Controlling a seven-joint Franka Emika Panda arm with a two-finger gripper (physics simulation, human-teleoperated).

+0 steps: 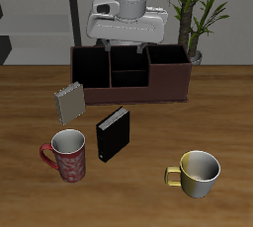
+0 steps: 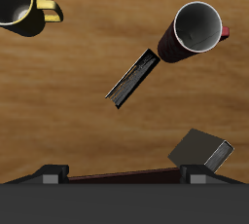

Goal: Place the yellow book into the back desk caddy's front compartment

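While the arm hangs above the back desk caddy (image 1: 130, 74), its white wrist points straight down and the gripper (image 1: 124, 44) sits just over the box's rear wall, holding nothing. Two dark fingers (image 1: 104, 43) reach down from the wrist housing, set apart from one another, with bare air between them. The yellow book (image 1: 69, 103) stands tilted on the table, forward of the fingers and apart from them, close by the caddy's front wall near one corner. The front compartment (image 1: 128, 76), the small black cell in the split middle, lies just ahead of the fingertips and below them. A black book (image 1: 113, 134) stands upright farther forward still, with a red mug (image 1: 68, 155) beside it and a yellow mug (image 1: 197, 173) well off to the other side.

From the wrist camera the fingertips themselves show as two dark blocks at the frame's edge. That view catches the black book (image 2: 132, 78), the red mug (image 2: 194, 29), the yellow mug (image 2: 19, 4) and the yellow book (image 2: 201, 150), while the caddy's cells are hidden from it.
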